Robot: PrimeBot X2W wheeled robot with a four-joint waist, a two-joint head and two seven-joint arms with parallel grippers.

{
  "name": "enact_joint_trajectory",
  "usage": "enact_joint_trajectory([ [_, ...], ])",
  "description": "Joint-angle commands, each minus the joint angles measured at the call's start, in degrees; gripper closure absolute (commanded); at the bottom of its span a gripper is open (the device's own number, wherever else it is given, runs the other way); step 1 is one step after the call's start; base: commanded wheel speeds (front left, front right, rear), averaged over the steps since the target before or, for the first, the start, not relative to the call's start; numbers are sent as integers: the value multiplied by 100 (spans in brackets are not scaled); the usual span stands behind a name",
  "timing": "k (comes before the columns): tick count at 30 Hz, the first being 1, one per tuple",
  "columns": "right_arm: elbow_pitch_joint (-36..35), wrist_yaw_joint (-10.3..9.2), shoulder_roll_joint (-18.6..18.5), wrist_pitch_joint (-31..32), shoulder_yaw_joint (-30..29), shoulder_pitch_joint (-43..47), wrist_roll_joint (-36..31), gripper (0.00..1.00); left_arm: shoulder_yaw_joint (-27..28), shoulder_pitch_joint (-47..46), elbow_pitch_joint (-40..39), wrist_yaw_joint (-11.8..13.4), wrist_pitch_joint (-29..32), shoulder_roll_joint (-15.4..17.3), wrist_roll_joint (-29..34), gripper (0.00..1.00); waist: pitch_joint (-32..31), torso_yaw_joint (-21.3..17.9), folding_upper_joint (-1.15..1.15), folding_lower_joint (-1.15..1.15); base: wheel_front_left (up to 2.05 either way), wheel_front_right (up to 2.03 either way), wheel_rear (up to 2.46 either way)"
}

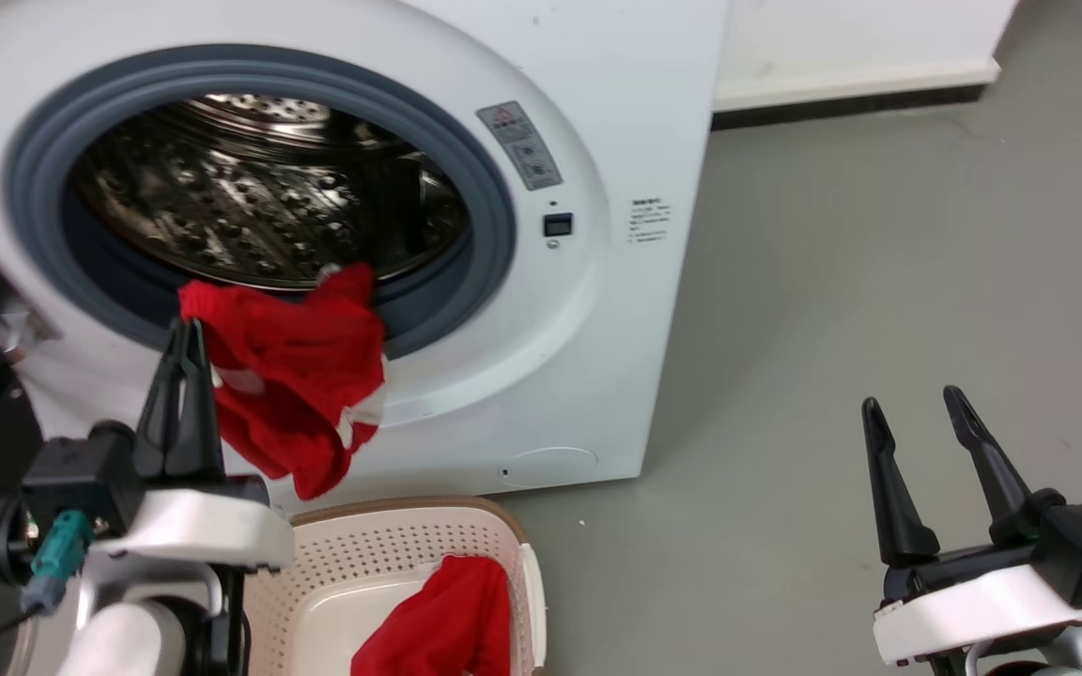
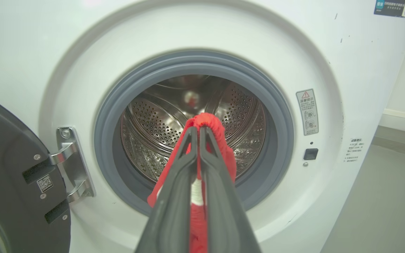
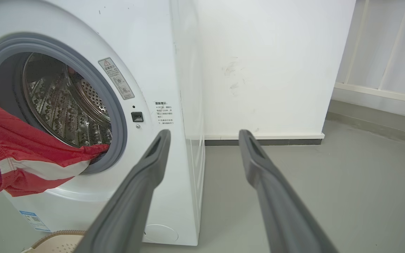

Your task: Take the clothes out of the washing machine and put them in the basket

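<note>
The right end effector (image 3: pixel 204 135) points at the right front corner of the washing machine (image 3: pixel 153 42), its two grey fingers (image 3: pixel 135 189) spread wide with nothing between them. On the left, the grey-rimmed porthole (image 3: pixel 117 116) stands uncovered, showing the perforated steel drum (image 3: pixel 58 102). The red clothes (image 3: pixel 23 154), with a white trim stripe, hang out over the porthole's lower rim. A warning sticker (image 3: pixel 116 78) sits right of the porthole. The basket (image 3: pixel 60 238) rim shows near the machine's foot. Grey floor (image 3: pixel 346 182) runs to the far white wall (image 3: pixel 265 63).
</note>
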Motion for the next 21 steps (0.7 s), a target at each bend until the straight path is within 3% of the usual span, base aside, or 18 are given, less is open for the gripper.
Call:
enact_joint_trajectory([
  [1, -25, -4, 0, 15, -18, 96, -51, 0, -24, 111, -92, 37, 46, -27, 15, 100, -122, 183, 0, 1, 0, 0, 0],
  [12, -195, -4, 0, 150, -28, 301, -93, 0, -479, 1293, -813, 291, 438, -283, -101, 100, -301, 577, 0, 1, 0, 0, 0],
  [17, -279, -4, 0, 198, -9, 316, -114, 0, -615, 1741, -508, 322, 422, -447, -277, 100, -235, 636, 0, 1, 0, 0, 0],
  [21, -351, -4, 2, 230, 32, 228, -150, 0, -617, 1895, 123, 211, 211, -620, -510, 100, -93, 611, 0, 1, 0, 0, 0],
])
